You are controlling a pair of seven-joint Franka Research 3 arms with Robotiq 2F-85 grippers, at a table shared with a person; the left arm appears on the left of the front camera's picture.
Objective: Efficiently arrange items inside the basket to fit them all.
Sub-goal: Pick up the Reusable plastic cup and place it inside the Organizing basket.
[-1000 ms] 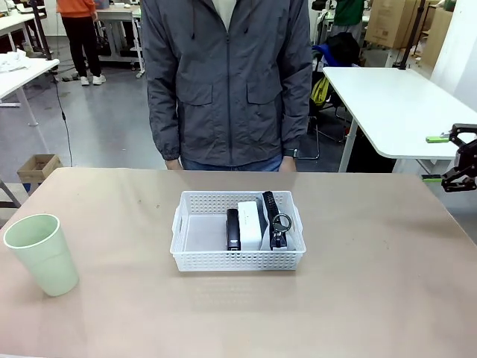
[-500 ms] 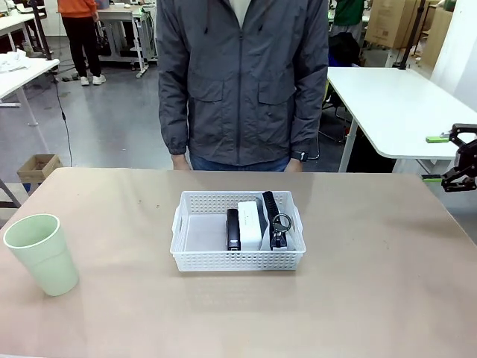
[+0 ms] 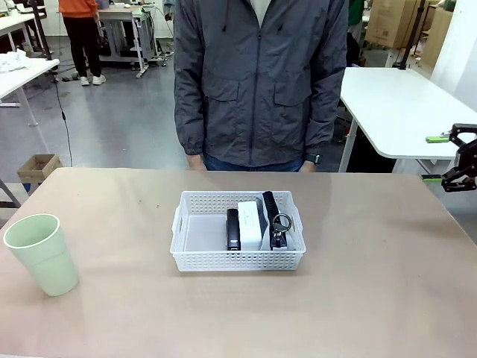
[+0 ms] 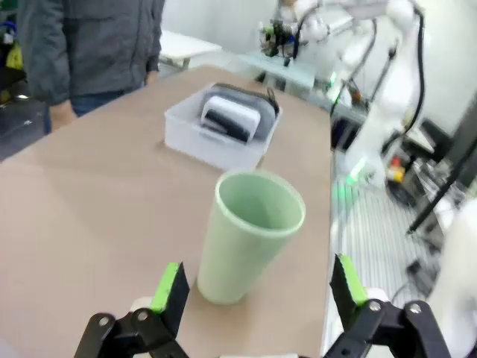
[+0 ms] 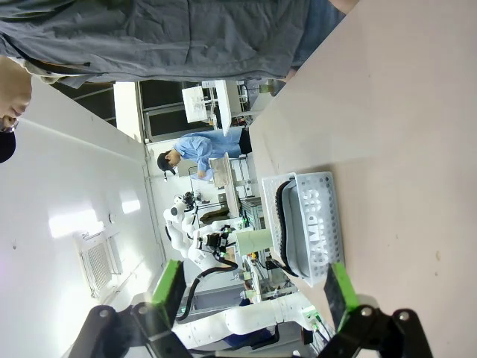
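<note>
Basket: the white lattice basket (image 3: 238,230) sits near the middle of the brown surface (image 3: 373,298), in front of the person in a grey jacket (image 3: 261,78).
Inside the basket: the black stapler (image 3: 233,229), the white block (image 3: 250,224) and the grey pouch (image 3: 277,220) with its ring pull lie side by side in the right half; the left half is bare.
Cup: the pale green cup (image 3: 41,253) stands upright on the surface, well apart from the basket, toward the robot's left.
Left gripper (image 4: 258,287): its fingers (image 4: 170,287) stand wide apart, empty; in the left wrist view the cup (image 4: 250,235) rises between them but farther out, not touched.
Right gripper (image 5: 253,291): fingers spread, holding nothing; in the front view it hangs off the right edge of the surface, well apart from the basket.
</note>
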